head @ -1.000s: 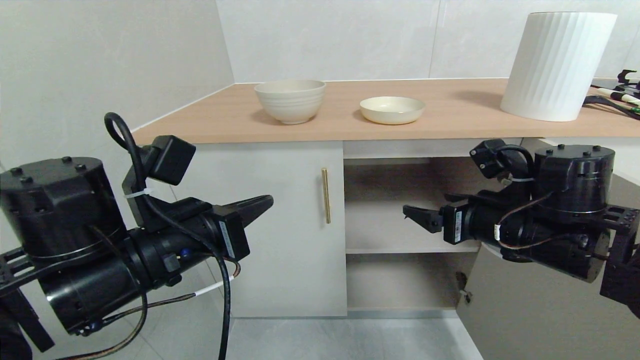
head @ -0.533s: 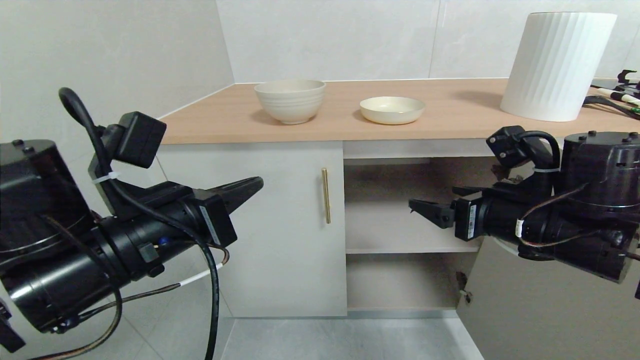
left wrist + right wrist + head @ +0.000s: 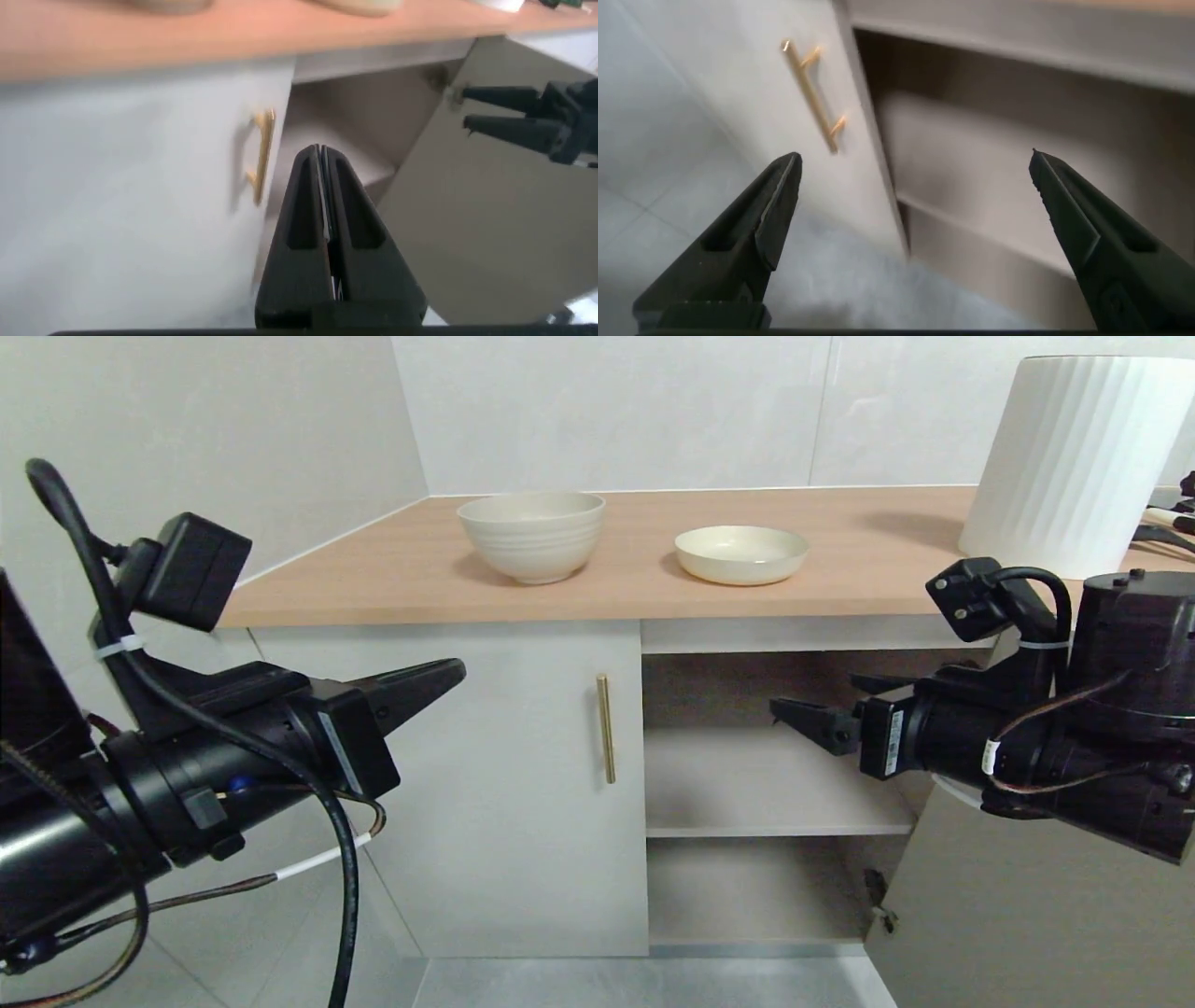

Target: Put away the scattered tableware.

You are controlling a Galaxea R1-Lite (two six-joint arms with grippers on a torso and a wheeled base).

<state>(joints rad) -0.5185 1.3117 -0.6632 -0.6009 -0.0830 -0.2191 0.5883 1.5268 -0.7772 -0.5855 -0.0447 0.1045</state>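
the left pincer has its two fingers pressed together with nothing between them. it hangs in the air in front of the closed cabinet door, touching nothing, left of the door's upright brass handle. the right pincer has its fingers spread wide apart and holds nothing. it hangs in front of the open compartment on the right, higher than the middle shelf and not touching it. that compartment's open door is swung out toward the near right, below the right arm. above both pincers and well apart from them, a wooden surface tops the cabinet. on it a deep cream bowl stands upright toward the left. a shallow cream dish sits to its right, near but not touching. farther right stands a tall white ribbed container.
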